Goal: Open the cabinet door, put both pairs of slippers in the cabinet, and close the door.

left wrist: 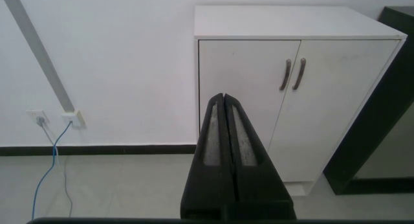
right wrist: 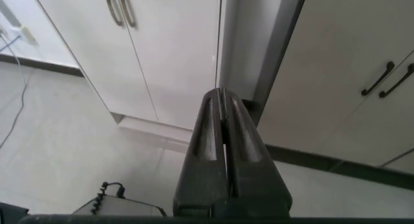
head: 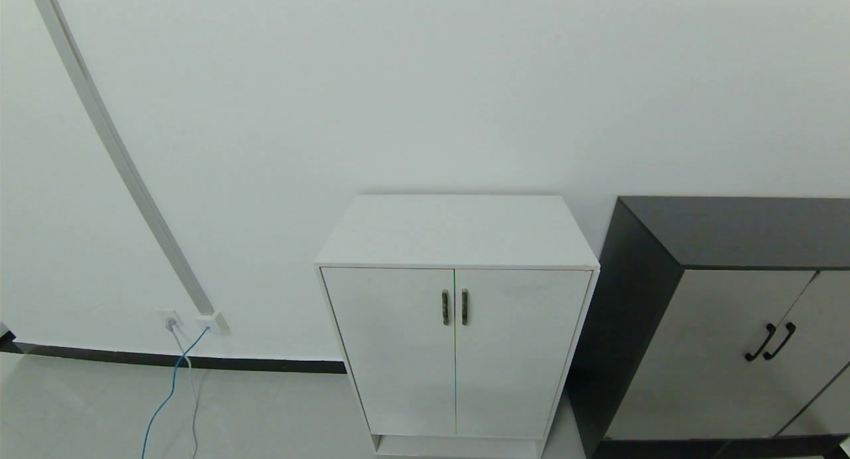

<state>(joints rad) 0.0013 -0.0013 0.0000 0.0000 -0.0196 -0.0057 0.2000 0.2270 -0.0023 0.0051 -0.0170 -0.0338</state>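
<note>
A white cabinet [head: 457, 233] is seen standing on the pale floor [head: 279, 412] against the white wall [head: 398, 80], straight ahead in the head view. Its two doors [head: 398, 353] are shut and meet at a thin seam down the middle. Two dark upright handles [head: 445, 307] are set side by side, one on each side of that seam, in the upper part of the doors. Just beside it on the right, a dark cabinet [head: 637, 313] with grey fronts is placed, with a narrow gap left between the two.

The left gripper [left wrist: 224, 98] is held in front of the white cabinet, apart from it, toward its left side. Its fingers are pressed together with nothing between them. The right gripper [right wrist: 222, 92] is held before the gap between the two cabinets, apart from both. Its fingers are likewise pressed together and nothing is pinched.

To the left of the white cabinet, sockets [head: 169, 316] are fixed low on the wall, and a blue cable [head: 169, 392] and a grey one are trailed from them across the floor. A pale cable duct [head: 113, 147] is run up the wall from the sockets, and a black skirting strip [head: 232, 363] is laid along the foot of the wall.
</note>
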